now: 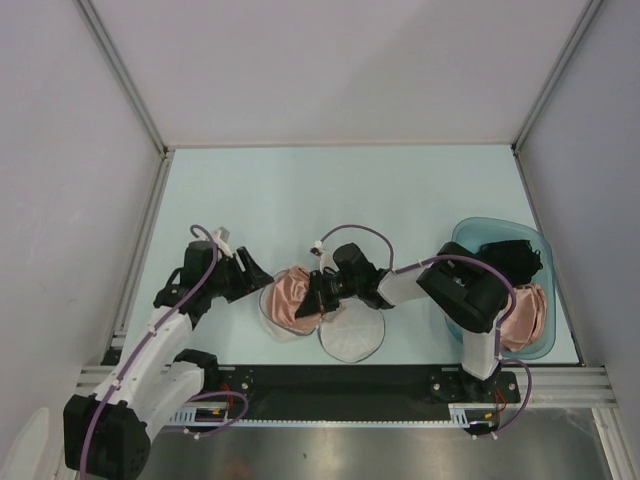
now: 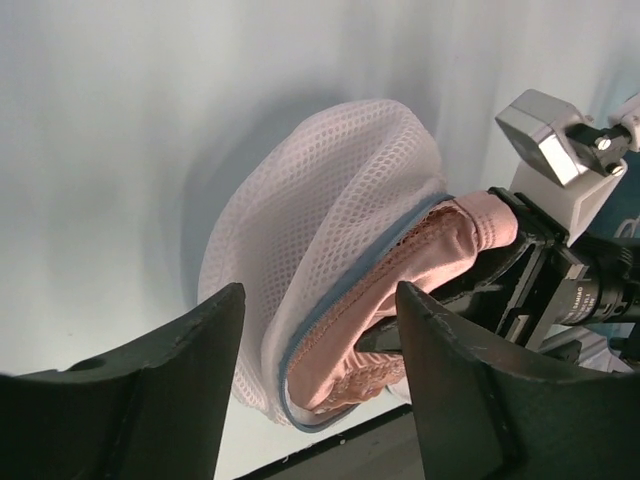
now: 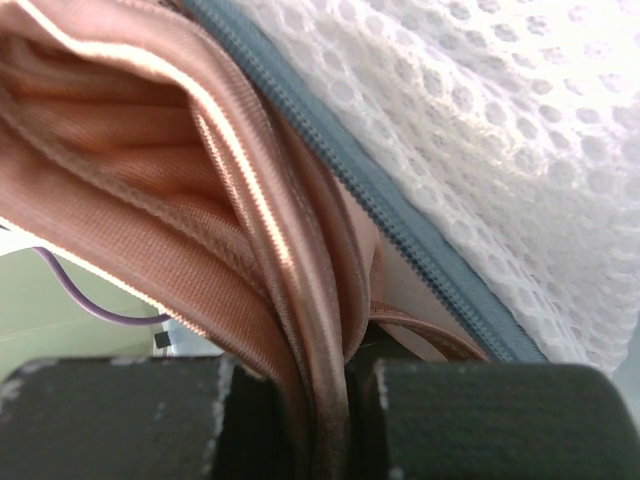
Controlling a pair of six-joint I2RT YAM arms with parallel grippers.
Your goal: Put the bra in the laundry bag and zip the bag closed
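pink bra point(image 3: 150, 200) | pinched between right fingers point(image 3: 110, 420) | partly inside laundry bag point(image 3: 480, 130)

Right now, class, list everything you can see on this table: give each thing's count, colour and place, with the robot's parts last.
bra: one, salmon pink, tucked into the open laundry bag, near middle of the table
laundry bag: one, white mesh with grey-blue zip, unzipped, one half lying flat beside the other
basin: one, translucent teal, near right of the table
black garment: one, black, far part of the basin
pink garment: one, salmon pink, near part of the basin
table: one, pale blue-green
left gripper: one, black, open, at the bag's left edge
right gripper: one, black, shut on the bra
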